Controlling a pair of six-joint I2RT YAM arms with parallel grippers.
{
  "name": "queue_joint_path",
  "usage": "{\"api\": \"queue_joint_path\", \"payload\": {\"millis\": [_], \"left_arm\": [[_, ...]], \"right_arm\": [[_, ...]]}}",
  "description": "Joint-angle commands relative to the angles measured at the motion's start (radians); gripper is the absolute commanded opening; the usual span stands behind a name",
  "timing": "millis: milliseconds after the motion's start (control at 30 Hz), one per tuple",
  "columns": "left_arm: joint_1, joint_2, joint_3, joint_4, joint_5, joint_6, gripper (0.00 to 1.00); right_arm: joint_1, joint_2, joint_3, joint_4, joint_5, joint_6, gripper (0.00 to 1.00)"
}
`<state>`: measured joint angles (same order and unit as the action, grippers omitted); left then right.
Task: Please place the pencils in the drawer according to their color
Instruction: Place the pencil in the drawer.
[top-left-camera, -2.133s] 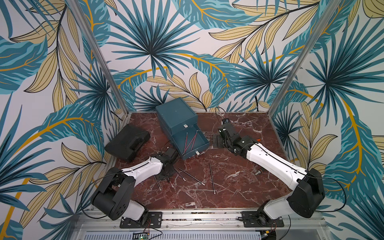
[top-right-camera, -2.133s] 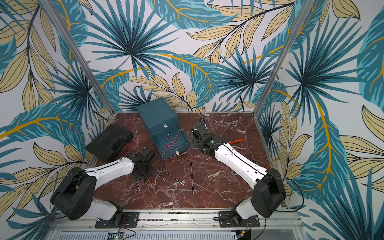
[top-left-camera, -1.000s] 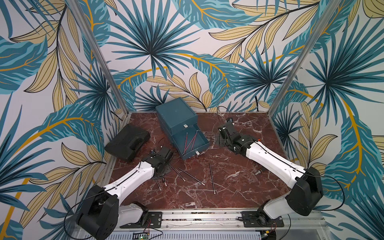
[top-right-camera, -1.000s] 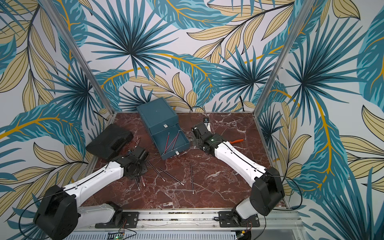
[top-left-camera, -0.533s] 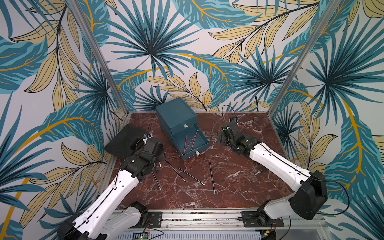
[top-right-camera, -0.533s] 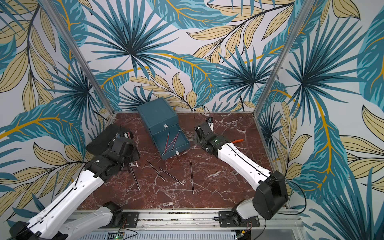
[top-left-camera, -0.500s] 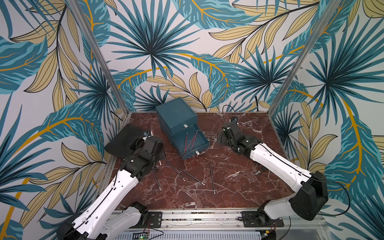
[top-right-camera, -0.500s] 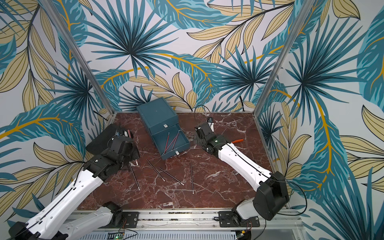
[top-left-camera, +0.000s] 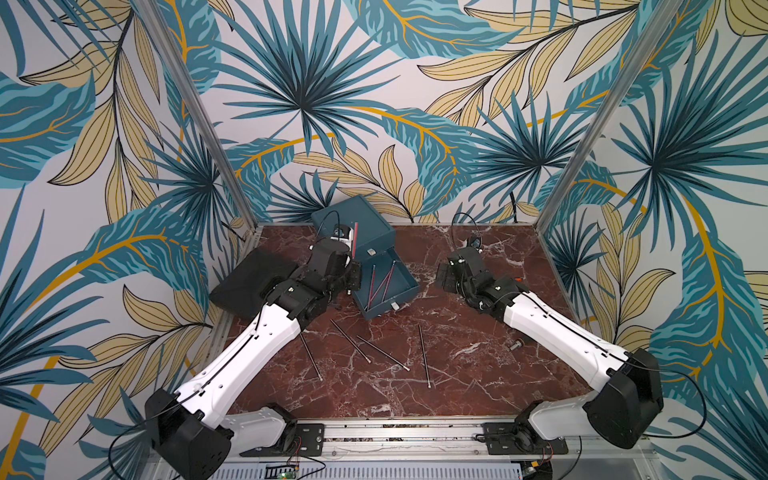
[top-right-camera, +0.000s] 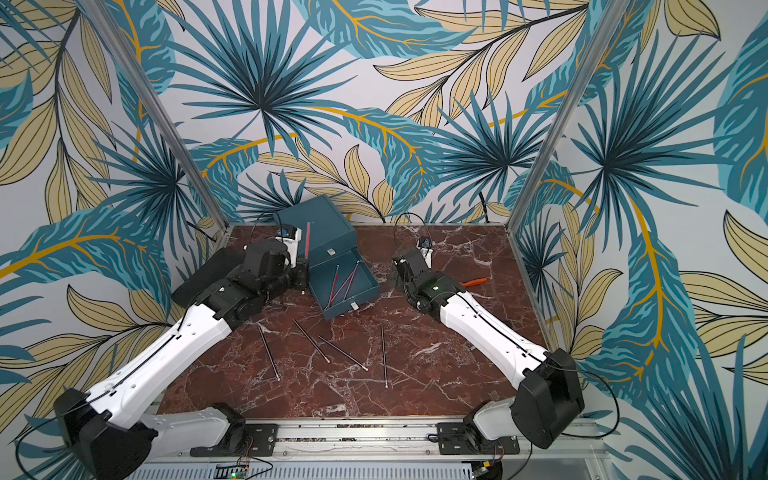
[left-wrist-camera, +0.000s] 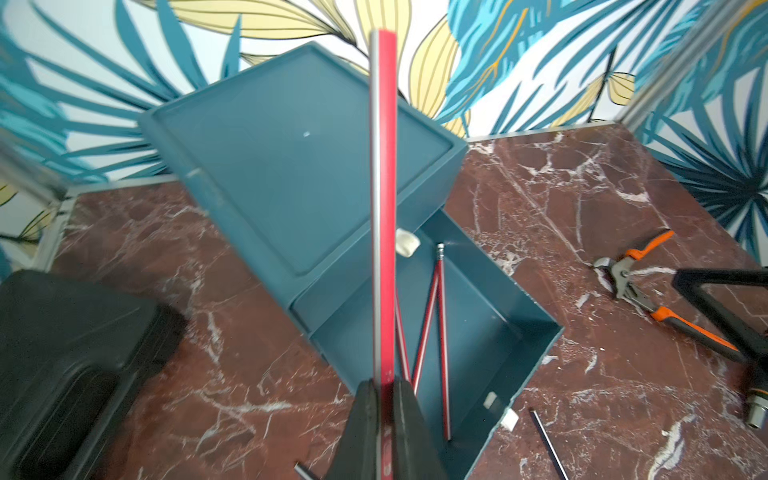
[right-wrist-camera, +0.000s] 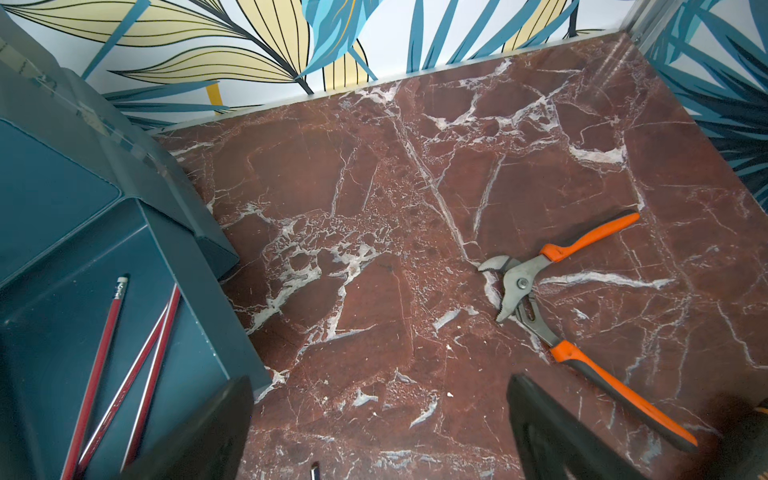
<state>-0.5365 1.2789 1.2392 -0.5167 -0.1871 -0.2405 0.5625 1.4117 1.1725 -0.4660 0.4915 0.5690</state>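
Marble tabletop: left gripper clamps a red pencil just left of the chest; right gripper, jaws wide and empty, hovers right of it.

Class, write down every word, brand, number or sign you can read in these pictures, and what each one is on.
None can be read.
Faint marks on a red pencil in the open drawer may be print: too blurred to read.
The pliers show no lettering.
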Motion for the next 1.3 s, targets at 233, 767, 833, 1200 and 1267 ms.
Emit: {"api": "queue_joint_path", "payload": {"millis": [233,767,833,1200,1267], "left_arm": [[-0.026,0.204,0.166,-0.023,0.109,0.09,0.0],[-0.029,0.324,0.183,-0.109,0.182,0.067,0.0],[-0.03,0.336,0.183,-0.132,0.184,0.057,0.0],[-0.029,0.387,0.166,-0.133,0.156,0.02,0.04],[-0.029,0.4,0.166,-0.132,0.159,0.017,0.07]], "right_arm": [[-0.005,-0.05,-0.082,0.105,-0.056,0.028,0.99],[-0.005,-0.061,-0.119,0.121,-0.119,0.046,1.0],[-0.006,-0.062,-0.12,0.115,-0.121,0.047,0.99],[-0.005,-0.039,-0.129,0.102,-0.184,0.073,0.97],[-0.005,-0.038,-0.133,0.108,-0.204,0.08,0.96]]}}
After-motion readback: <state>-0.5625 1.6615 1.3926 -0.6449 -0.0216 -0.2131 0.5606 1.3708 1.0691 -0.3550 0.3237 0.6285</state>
